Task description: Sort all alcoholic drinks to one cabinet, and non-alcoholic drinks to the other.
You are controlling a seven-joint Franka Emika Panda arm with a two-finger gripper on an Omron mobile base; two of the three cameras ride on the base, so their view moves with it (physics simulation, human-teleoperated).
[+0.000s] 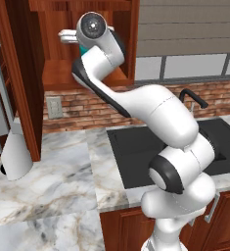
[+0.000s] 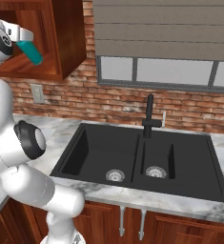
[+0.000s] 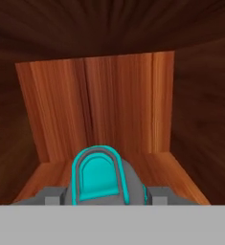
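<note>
Hand view: teal bottle (image 3: 98,176) between hand (image 3: 102,196)

Nothing readable anywhere here, no text, labels, brands or numbers. The teal bottle (image 2: 31,51) is plain with no label showing, the wooden cabinet (image 1: 57,78) has bare wood faces, and the wall outlet (image 1: 54,107) on the brick is blank. The faucet (image 2: 149,116) and the black sink (image 2: 104,138) carry no markings either.
</note>
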